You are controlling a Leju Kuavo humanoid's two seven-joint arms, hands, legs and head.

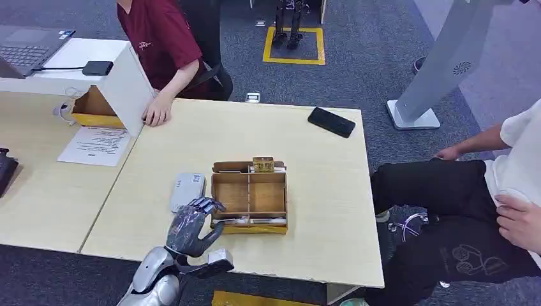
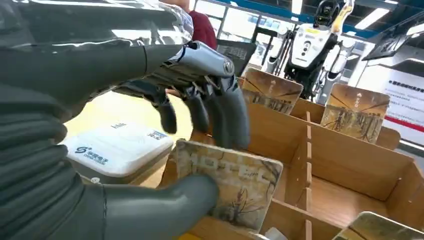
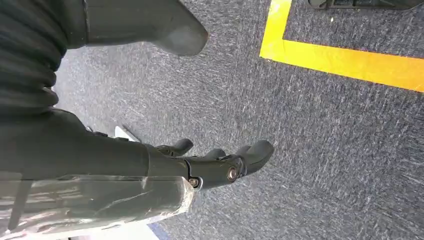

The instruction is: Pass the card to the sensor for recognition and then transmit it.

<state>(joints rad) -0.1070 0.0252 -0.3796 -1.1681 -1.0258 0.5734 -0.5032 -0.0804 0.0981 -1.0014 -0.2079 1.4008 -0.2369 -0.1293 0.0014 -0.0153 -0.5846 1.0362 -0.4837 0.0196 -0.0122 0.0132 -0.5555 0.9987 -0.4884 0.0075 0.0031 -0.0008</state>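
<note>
Just right of the left hand, the divided box keeps two cards upright at its far wall, while the wrist view reveals another card standing between thumb and fingers beside the white sensor; the right hand hangs empty, fingers loosely apart, over carpet.

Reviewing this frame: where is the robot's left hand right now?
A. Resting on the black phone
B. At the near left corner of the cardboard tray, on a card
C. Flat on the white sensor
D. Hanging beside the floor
B: the left hand is at the cardboard tray's near left corner, and the left wrist view shows its thumb and fingers on a card beside the white sensor.
</note>
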